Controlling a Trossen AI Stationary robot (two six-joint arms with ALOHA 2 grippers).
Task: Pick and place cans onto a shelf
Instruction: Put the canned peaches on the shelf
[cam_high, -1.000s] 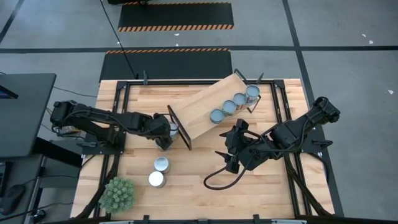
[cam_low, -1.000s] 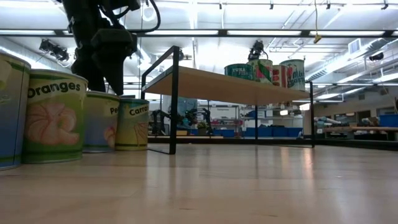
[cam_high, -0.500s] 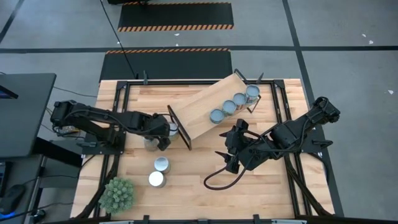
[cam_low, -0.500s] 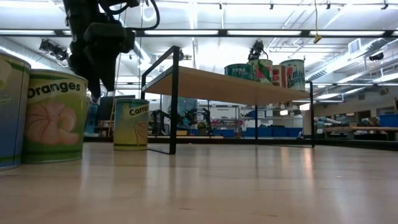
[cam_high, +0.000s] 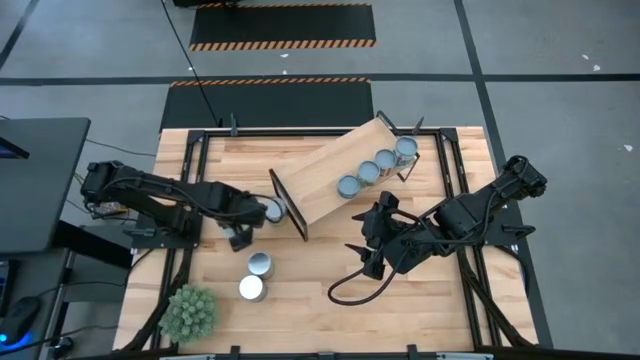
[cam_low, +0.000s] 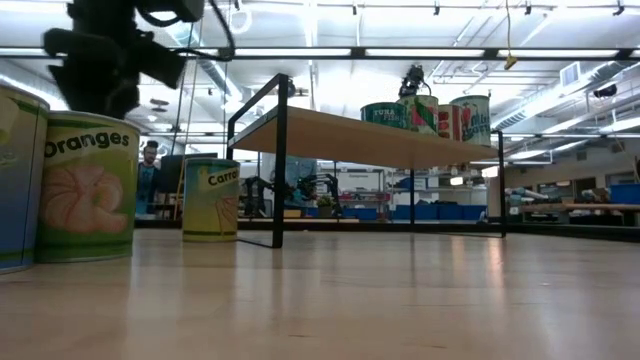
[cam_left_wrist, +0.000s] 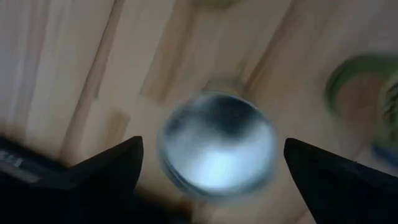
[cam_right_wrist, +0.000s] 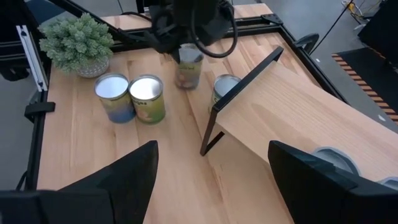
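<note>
Four cans (cam_high: 377, 169) are sitting on the shelf (cam_high: 330, 170) while the left gripper (cam_high: 240, 227), fingers spread, is hovering over another can (cam_left_wrist: 217, 146).

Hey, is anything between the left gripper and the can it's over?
Nothing visible. The left gripper is open directly above the can, its fingers wide of the silver top, with only air between.

Grey floor (cam_high: 560, 60) (hazard-striped mats (cam_high: 282, 27))
</note>
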